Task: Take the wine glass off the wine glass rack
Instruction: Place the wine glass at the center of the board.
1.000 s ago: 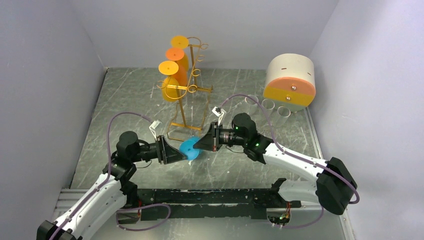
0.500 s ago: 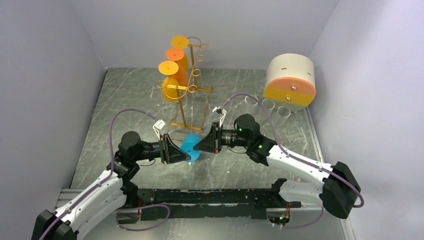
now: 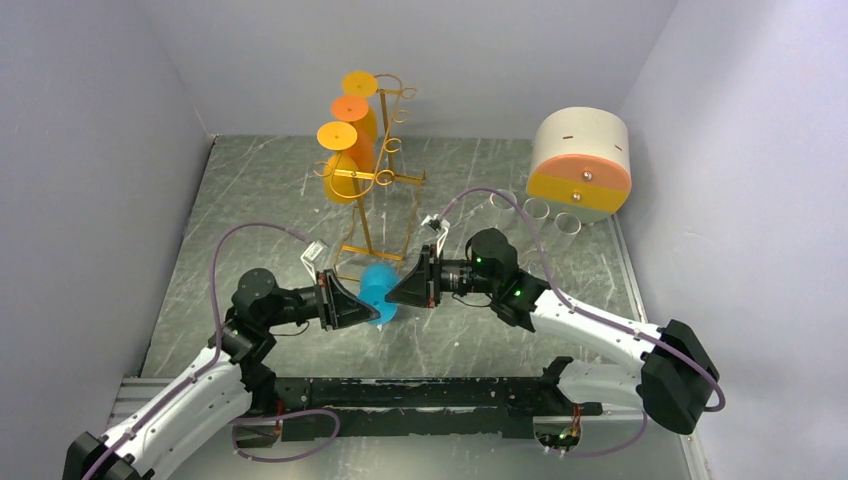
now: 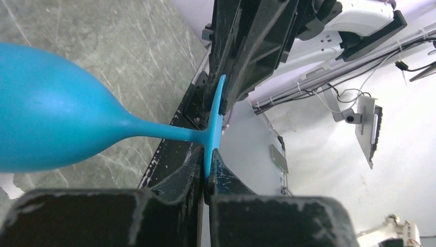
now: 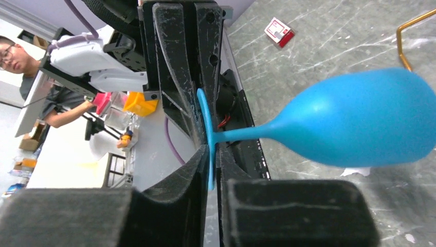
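Top external view has the blue wine glass [image 3: 378, 296] off the wine glass rack [image 3: 366, 215]. It is held upside down low over the desk [image 3: 250, 200], just in front of the rack's wire base, with both arms meeting at it. Left wrist view shows the left gripper [image 4: 207, 177] with its jaws pressed onto the thin foot disc, stem and bowl hanging down. Right wrist view shows the right gripper [image 5: 211, 172] pinching the same disc from the opposite edge. Orange glasses [image 3: 345, 150] hang on the rack behind. Whether the bowl touches the desk I cannot tell from above.

The danger lies in this double hold. If either arm pulls away before the other lets go, the disc could be wrenched or could snap at the stem. Once one side releases, a pinch on the rim alone may let the bowl swing and slip free, or knock the nearby rack base.
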Controlling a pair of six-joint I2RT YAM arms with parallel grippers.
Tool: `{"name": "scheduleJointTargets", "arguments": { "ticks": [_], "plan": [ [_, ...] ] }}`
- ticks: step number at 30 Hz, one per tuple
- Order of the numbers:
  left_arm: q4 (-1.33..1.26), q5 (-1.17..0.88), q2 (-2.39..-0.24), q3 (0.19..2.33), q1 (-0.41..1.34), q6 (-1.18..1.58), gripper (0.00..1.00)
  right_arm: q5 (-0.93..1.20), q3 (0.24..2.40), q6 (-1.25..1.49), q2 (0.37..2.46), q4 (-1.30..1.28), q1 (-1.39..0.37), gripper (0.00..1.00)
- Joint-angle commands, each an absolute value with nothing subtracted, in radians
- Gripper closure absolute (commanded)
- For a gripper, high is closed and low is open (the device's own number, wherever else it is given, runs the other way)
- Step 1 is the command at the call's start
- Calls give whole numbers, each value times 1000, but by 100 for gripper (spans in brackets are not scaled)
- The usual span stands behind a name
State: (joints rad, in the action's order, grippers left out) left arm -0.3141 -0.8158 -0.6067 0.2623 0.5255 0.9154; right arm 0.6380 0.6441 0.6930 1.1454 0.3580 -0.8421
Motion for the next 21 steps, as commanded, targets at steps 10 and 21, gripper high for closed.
{"name": "scheduleJointTargets", "arguments": {
  "ticks": [10,21],
  "plan": [
    [-411,-808,-617,265,529,838,93,563,677,632,1055,226,-854,65],
    [-404,-885,-566,261,534,719,93,73,649,562,855,33,-853,63]
  ]
}}
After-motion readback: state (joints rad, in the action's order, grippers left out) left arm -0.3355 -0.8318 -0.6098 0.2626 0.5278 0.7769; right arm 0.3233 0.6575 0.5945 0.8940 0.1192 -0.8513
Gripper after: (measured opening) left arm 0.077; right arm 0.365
